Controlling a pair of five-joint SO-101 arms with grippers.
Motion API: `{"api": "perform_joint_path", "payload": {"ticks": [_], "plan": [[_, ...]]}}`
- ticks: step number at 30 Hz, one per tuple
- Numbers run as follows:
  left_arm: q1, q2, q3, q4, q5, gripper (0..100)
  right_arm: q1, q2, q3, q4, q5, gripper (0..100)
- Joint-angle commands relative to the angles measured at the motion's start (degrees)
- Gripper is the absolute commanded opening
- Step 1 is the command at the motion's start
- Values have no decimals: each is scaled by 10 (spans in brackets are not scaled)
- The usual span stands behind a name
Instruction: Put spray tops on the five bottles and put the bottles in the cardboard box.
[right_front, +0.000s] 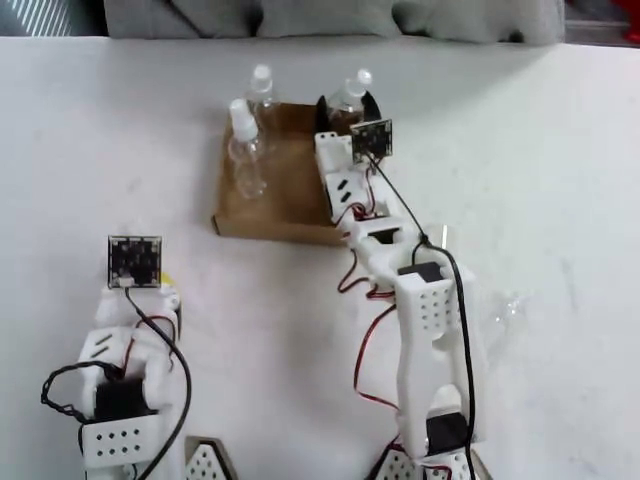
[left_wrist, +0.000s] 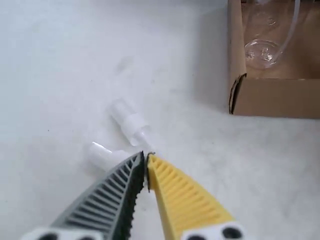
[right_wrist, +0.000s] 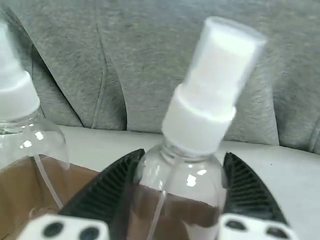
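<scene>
Near end: left tool (left_wrist: 146, 160) has its grey and yellow fingers together with nothing held, low over the counter (left_wrist: 60, 60), short of the cardboard box (right_front: 280, 215). Loose spray tops lie just ahead and to the left of that tool's tips. In the box, a capped bottle (right_front: 246, 150) stands by the left wall and a second capped bottle (right_front: 262, 95) at the far left corner. At the far right corner, right tool (right_wrist: 175, 180) is clamped on a third bottle (right_wrist: 172, 200), top fitted.

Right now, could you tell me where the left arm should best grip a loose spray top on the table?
Probably across the wider collar of the spray top, coming down from above: it lies on its side on the table, both flanks free.
</scene>
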Motion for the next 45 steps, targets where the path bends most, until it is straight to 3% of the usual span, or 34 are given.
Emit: {"api": "perform_joint_path", "payload": {"ticks": [1,13,17,20,23,42,45], "plan": [[5,-4,-3,2,-4,23,4,-29,-14,5,-1,232],[5,-4,-3,1,-4,23,-7,-78,38,7,1,264],[5,-4,-3,1,-4,23,-6,-78,38,8,10,163],[5,-4,-3,1,-4,23,-7,-78,38,4,70,63],[5,-4,-3,1,-4,23,-7,-78,38,4,127,28],[7,-4,-3,1,-4,23,-6,-78,39,8,147,29],[7,-4,-3,1,-4,23,-5,-78,39,9,147,68]]}}
